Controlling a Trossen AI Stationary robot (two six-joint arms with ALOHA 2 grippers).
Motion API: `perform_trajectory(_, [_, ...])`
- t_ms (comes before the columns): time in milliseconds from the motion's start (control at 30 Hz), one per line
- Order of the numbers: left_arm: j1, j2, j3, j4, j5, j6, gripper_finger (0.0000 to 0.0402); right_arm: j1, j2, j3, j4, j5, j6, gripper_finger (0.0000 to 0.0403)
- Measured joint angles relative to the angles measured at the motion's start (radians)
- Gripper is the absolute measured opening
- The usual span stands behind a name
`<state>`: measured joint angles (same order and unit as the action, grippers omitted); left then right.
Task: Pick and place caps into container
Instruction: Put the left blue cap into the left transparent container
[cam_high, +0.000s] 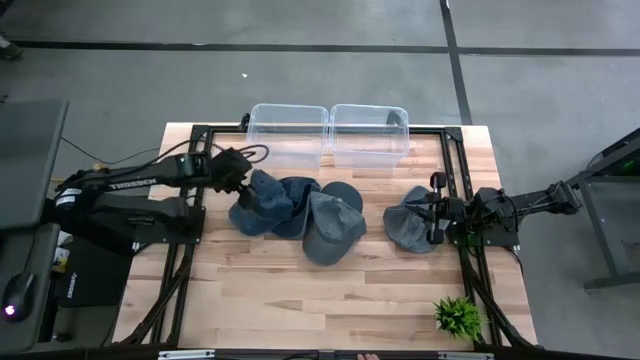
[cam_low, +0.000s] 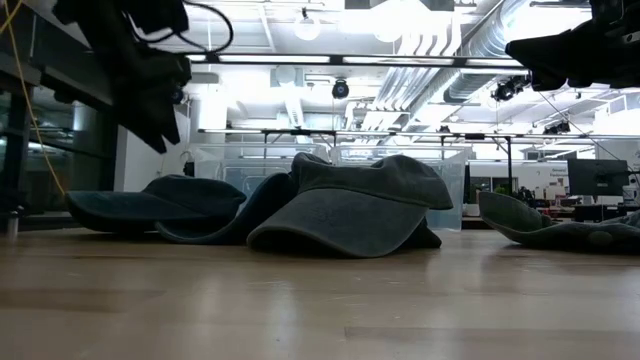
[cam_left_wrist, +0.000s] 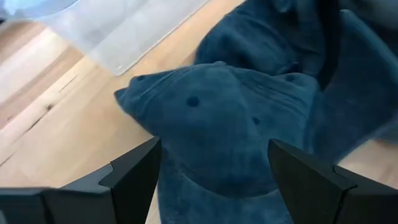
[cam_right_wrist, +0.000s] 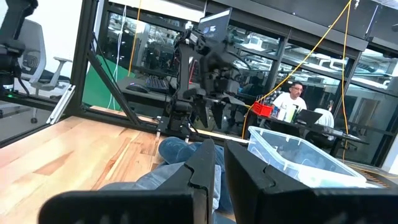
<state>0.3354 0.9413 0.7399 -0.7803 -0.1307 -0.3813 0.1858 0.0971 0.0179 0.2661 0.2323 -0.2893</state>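
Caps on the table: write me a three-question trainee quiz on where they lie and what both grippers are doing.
1. True or false: the left gripper stands open over a dark blue cap.
2. Where is the lone slate grey cap? A) inside a container B) on the table by the right gripper C) on the floor
3. Fill in: the two clear containers at the table's far edge hold ___ caps.

Key: 1 true; 2 B; 3 no. The right gripper is shut and holds nothing.
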Motion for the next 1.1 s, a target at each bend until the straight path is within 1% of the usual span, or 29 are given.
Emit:
perform_trajectory(100, [0.056,0.034,0.000,0.001,0.017,0.010,0.0291,0.000,0.000,0.000,0.000,0.000,0.000,0.0032])
perform_trajectory(167, [0.074,0.060,0.000,0.002,0.024,0.013,0.0291,0.000,0.000,0.000,0.000,0.000,0.000,0.0032])
perform_trajectory(233, [0.078,0.089,0.000,0.005,0.044,0.020,0.0291,0.000,0.000,0.000,0.000,0.000,0.000,0.0032])
perform_trajectory(433, [0.077,0.185,0.000,0.035,0.052,0.020,0.0291,0.000,0.000,0.000,0.000,0.000,0.000,0.0032])
perform_trajectory(533, [0.077,0.221,0.000,0.061,0.097,0.019,0.0292,0.000,0.000,0.000,0.000,0.000,0.000,0.0032])
perform_trajectory(700, [0.077,0.243,0.000,0.100,0.181,0.018,0.0291,0.000,0.000,0.000,0.000,0.000,0.000,0.0032])
perform_trajectory(1100, [0.074,0.243,0.000,0.104,0.208,0.017,0.0292,0.000,0.000,0.000,0.000,0.000,0.000,0.0032])
